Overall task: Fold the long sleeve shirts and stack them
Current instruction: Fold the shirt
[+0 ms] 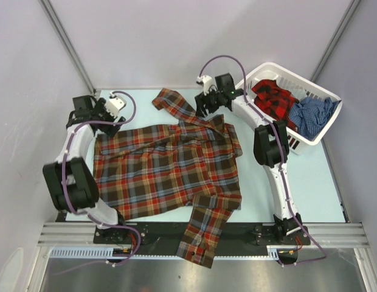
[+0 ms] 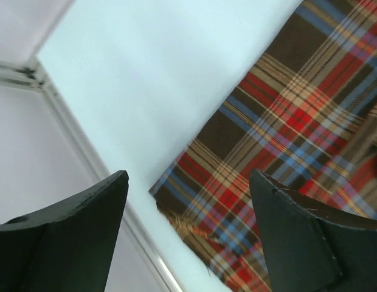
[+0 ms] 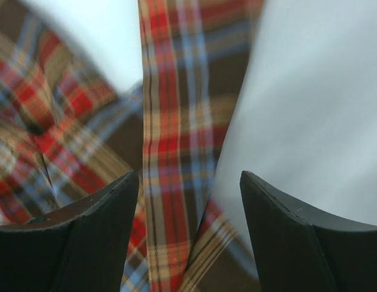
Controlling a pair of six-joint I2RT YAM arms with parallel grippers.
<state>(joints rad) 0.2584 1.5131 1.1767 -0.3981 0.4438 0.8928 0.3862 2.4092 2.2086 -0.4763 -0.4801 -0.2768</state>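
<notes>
**Ann:** Left claw [image 2: 188, 182] stands spread, with nothing between its jaws. Right claw [image 3: 188, 182] is the same, wide and pinching nothing.

**Bo:** Where's the shirt [image 1: 170, 164]?

**Ann:** Flat on the table [image 1: 310, 182], between the two claws. A hem corner lies just under the left claw, a little toward its left finger. The far sleeve [image 1: 170, 102] runs under the right claw, straight through the gap between its fingers, untouched as far as I can tell.

**Bo:** Which way does it point?

**Ann:** Collar toward the right claw, hem toward the left one, so the body's long axis runs from claw to claw. The far sleeve angles away past the right claw. The near sleeve [image 1: 204, 234] trails back toward the arm bases and hangs over the table's near edge.

**Bo:** So which step is this?

**Ann:** Spreading looks done and folding not begun, I'd say. The red shirt [image 1: 273, 97] and blue shirt [image 1: 313, 114] wait in the basket [image 1: 270, 66], out beyond the right claw.

**Bo:** Next move?

**Ann:** Probably sleeves in first. The right claw would need to drop, close on the sleeve beneath it, and carry it over onto the body. The near sleeve needs lifting off the edge too, or the fold may drag crooked.
</notes>
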